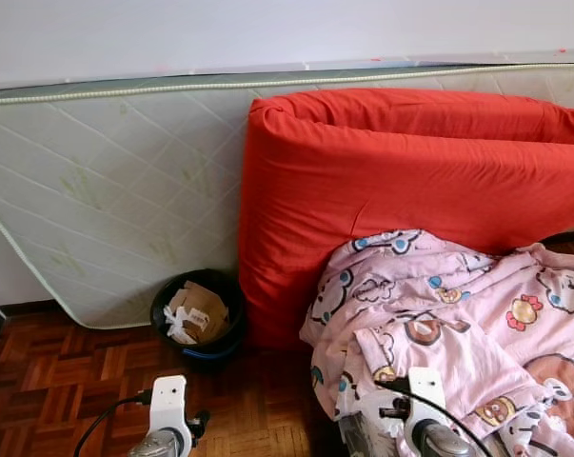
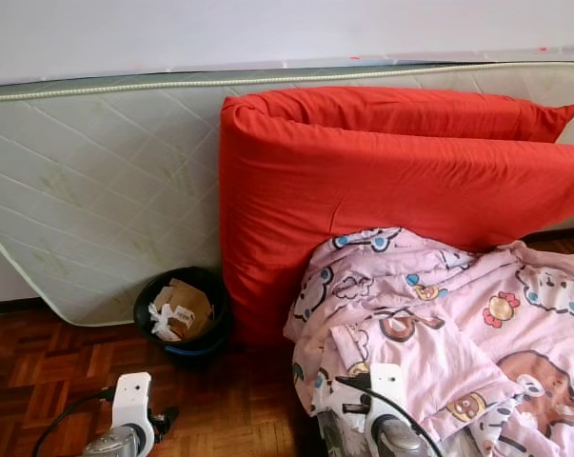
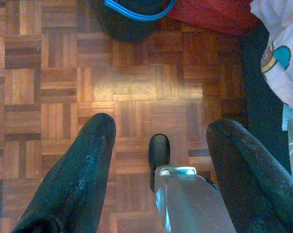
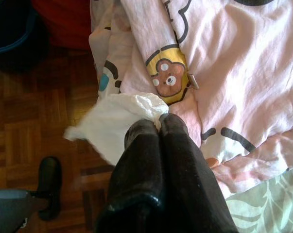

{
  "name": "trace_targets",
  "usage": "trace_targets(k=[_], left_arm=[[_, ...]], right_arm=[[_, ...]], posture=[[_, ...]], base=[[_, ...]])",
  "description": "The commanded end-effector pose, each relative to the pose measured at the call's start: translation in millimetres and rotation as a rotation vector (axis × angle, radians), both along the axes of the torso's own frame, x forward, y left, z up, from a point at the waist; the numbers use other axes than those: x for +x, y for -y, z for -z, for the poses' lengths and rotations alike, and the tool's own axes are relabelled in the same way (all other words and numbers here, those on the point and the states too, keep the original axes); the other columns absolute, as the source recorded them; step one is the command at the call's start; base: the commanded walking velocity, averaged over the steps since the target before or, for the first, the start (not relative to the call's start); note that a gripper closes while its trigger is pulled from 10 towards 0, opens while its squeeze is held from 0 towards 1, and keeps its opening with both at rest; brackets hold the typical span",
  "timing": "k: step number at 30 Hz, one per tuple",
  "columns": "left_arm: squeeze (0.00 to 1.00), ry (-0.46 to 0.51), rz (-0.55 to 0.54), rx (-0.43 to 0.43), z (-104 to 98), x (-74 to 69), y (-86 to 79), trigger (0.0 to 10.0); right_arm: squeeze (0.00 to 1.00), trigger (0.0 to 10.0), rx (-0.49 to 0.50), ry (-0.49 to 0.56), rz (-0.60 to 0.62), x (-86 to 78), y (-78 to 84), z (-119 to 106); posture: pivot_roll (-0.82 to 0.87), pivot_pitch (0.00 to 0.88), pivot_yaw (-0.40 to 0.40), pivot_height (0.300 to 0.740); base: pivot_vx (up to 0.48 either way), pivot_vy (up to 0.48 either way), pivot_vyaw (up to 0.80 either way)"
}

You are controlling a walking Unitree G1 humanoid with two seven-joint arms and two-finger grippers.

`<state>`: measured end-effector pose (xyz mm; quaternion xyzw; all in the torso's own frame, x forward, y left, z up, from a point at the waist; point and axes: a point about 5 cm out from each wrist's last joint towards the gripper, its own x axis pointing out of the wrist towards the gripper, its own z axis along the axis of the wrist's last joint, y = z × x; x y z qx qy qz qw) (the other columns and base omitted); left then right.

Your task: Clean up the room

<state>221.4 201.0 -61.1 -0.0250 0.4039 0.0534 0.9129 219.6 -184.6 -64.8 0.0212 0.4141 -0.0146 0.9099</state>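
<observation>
My right gripper (image 4: 158, 127) is shut on a crumpled white tissue (image 4: 118, 121), held just over the edge of the pink cartoon-print blanket (image 1: 477, 324) and above the parquet floor. A black trash bin (image 1: 199, 314) with cardboard and paper scraps inside stands on the floor against the mattress, to my front left. My left gripper (image 3: 161, 131) hangs open over bare parquet, with the bin's blue-rimmed edge (image 3: 136, 12) a short way ahead of its fingers. Both wrists show at the bottom of the head views, the left wrist (image 1: 168, 419) and the right wrist (image 1: 422, 419).
A white mattress (image 1: 106, 190) leans on its side against the wall. A large red cushion (image 1: 410, 181) leans against it behind the blanket. Parquet floor (image 1: 68, 381) lies open to the left. My foot (image 3: 159, 150) shows below the left gripper.
</observation>
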Motion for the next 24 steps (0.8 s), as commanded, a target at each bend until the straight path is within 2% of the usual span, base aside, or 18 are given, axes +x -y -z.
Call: trace_targets(k=[1,18,21,24], left_arm=[[0.0,-0.019,0.006,0.012,1.6,-2.9,-2.2,10.0],[0.0,-0.018,0.003,0.008,1.4,-2.5,-2.3,10.0],[0.0,-0.018,0.002,0.008,1.4,-2.5,-2.5,10.0],[0.0,-0.017,0.0,0.007,1.3,-2.4,-2.5,10.0]], right_arm=[[0.0,10.0,0.005,0.002,0.005,2.3,-0.4,-1.2],[0.0,10.0,0.007,0.0,0.005,2.5,-0.7,-1.3],[0.0,10.0,0.008,-0.001,0.006,2.6,-0.8,-1.2],[0.0,10.0,0.009,-0.001,0.005,2.7,-1.0,-1.3]], posture=[[0.08,0.0,-0.025,0.74],[0.08,0.0,-0.024,0.74],[0.08,0.0,-0.025,0.74],[0.08,0.0,-0.025,0.74]], base=[[0.0,0.345,0.0],[0.0,0.27,0.0],[0.0,-0.341,0.0],[0.0,0.244,0.0]])
